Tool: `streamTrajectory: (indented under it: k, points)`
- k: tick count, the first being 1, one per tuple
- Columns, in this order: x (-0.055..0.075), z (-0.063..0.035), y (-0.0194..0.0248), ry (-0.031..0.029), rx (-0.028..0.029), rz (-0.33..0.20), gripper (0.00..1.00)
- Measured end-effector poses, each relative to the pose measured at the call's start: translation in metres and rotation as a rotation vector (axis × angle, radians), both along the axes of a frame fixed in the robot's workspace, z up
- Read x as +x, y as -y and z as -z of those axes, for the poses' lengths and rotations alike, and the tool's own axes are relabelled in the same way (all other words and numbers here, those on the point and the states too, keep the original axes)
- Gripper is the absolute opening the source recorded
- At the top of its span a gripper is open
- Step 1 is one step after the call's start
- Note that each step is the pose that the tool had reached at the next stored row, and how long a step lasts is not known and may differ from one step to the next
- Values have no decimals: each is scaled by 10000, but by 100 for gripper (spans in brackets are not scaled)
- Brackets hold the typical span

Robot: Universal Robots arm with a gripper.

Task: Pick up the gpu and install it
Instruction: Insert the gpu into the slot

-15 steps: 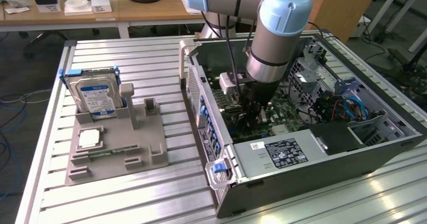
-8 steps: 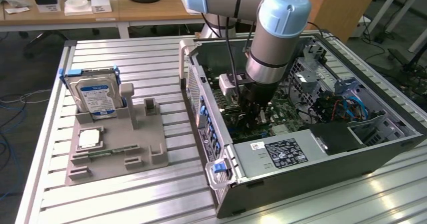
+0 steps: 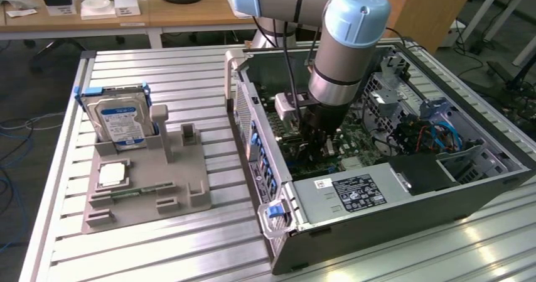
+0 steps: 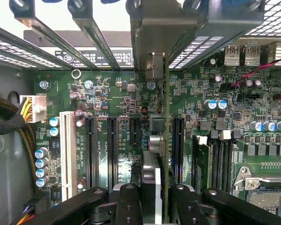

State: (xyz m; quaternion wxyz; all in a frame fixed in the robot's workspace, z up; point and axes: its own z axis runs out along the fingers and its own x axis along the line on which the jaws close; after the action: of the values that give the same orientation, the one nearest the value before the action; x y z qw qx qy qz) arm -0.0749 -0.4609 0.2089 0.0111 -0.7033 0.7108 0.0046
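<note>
Tool: clamped narrow on the gpu, held edge-on (bracket end up) inside the open computer case, just above the motherboard slots. Hard drive: upright in grey holder on tabletop.

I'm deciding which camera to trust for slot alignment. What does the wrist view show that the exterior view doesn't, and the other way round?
Wrist view alone: the gpu seen edge-on, held upright in the hand above the motherboard, with the row of black expansion slots and the white slot seen straight on.

Exterior view alone: the whole computer case on the slatted table, the arm reaching into it, and the grey fixture carrying the hard drive.

Both: the hand inside the case, over the green board.
</note>
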Motion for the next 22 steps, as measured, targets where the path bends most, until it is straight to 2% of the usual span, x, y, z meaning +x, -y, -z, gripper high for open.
streamTrajectory:
  k: [6,7,8,9,10,12,16,22]
  points:
    - [0,0,0,0,1,0,28]
    - [2,14,-4,17,38,1,29]
    - [2,12,-5,11,29,0,29]
    - [1,7,-3,8,17,0,35]
    - [0,-3,0,1,0,1,35]
    - [1,-23,0,14,4,-1,35]
    - [0,-137,0,64,1,0,35]
    - [0,-386,0,100,2,0,35]
